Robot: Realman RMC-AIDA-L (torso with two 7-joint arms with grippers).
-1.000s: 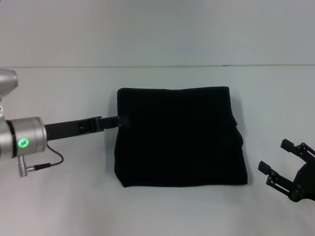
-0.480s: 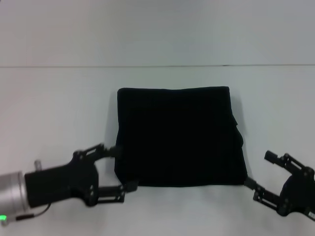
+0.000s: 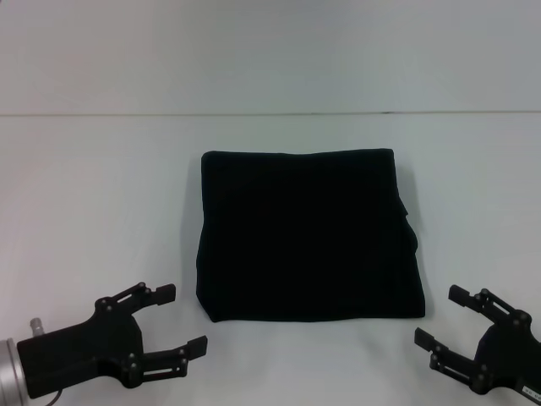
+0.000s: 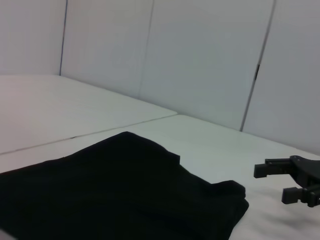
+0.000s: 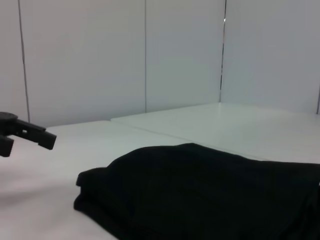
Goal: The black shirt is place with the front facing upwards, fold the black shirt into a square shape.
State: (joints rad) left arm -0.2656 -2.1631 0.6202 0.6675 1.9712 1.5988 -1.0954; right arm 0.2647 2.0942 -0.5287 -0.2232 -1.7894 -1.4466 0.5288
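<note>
You have a plain white desk [image 3: 101, 194] under even light. At its far edge stands a pale wall [image 4: 200, 60], split by thin vertical seams.

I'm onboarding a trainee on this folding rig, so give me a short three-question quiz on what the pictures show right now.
1. True or false: the left gripper is clamped on the shirt.
2. Multiple choice: the shirt is (A) spread flat with sleeves out, (B) folded into a rough square, (C) hanging from a gripper.
3. Fill in: the right gripper sits near the shirt's near-____ corner, apart from it.

Key
1. False; its fingers are open and clear of the cloth, above the table.
2. B
3. right
</note>
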